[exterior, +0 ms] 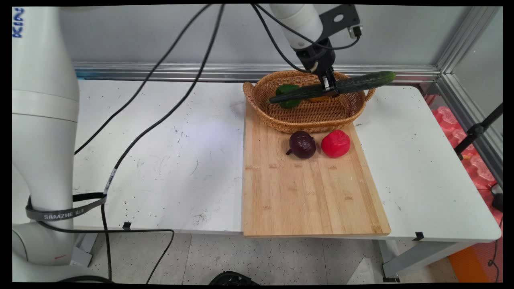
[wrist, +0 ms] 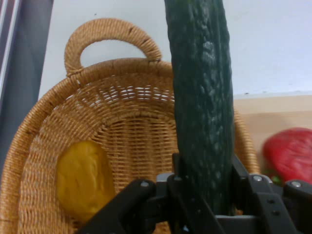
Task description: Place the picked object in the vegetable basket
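Gripper: I'm seeing the black two-finger gripper point(exterior: 330, 89) clamping a long dark green cucumber point(exterior: 353, 83) mid-length.
Cucumber: hanging tilted over the oval wicker basket point(exterior: 309, 118).
Basket: holding a green pepper point(exterior: 287, 95) and a yellow fruit point(wrist: 84, 178).
Board: a purple onion point(exterior: 302, 144) and red pepper point(exterior: 335, 143) sitting on the wooden cutting board point(exterior: 309, 192).

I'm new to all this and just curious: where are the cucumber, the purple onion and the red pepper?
cucumber point(exterior: 361, 82): main view, on the right half of its length.
purple onion point(exterior: 302, 144): main view, middle of the bulb.
red pepper point(exterior: 335, 143): main view, middle of its body.
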Robot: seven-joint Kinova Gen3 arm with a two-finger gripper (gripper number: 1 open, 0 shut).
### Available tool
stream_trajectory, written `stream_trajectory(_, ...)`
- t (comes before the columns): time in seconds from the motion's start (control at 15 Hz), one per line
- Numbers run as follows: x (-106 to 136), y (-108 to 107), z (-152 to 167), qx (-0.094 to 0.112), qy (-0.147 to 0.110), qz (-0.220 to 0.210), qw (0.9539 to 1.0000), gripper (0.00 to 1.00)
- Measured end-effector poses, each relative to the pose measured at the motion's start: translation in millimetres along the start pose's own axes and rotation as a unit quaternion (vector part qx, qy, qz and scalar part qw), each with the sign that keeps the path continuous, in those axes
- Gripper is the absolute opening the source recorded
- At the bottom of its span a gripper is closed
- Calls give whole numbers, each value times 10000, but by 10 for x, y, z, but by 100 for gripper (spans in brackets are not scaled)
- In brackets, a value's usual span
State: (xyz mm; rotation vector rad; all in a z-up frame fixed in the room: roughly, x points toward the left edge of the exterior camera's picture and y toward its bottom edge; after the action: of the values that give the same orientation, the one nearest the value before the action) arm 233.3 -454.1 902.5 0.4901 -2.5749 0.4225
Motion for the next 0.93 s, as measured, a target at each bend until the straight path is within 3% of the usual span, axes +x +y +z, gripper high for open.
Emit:
stream_trajectory(0.47,-134,-214,571,-85,-155,-145,9997,0)
stream_trajectory(0.93,-282,-290,825,-169,-296,-203,9992,0)
